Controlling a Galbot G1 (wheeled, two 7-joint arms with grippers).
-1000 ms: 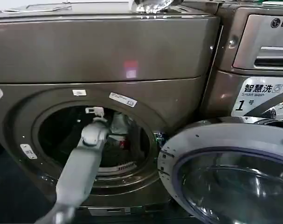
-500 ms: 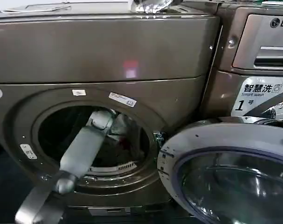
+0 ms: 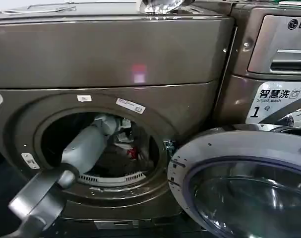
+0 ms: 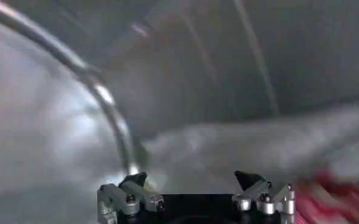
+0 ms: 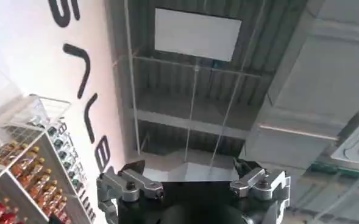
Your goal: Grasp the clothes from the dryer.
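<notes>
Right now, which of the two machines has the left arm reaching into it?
The bronze-grey dryer with the plain top panel, not the LG-marked machine beside it. The left gripper is inside its round porthole, open, near the clothes; its glass door hangs open.

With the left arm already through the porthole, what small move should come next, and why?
Probably ease the left gripper a little deeper and down toward the clothes, then close. In the left wrist view its fingers are open with nothing between them, and the pale and red fabric lies just ahead inside the dryer. The right gripper is parked, pointing at the ceiling.
</notes>
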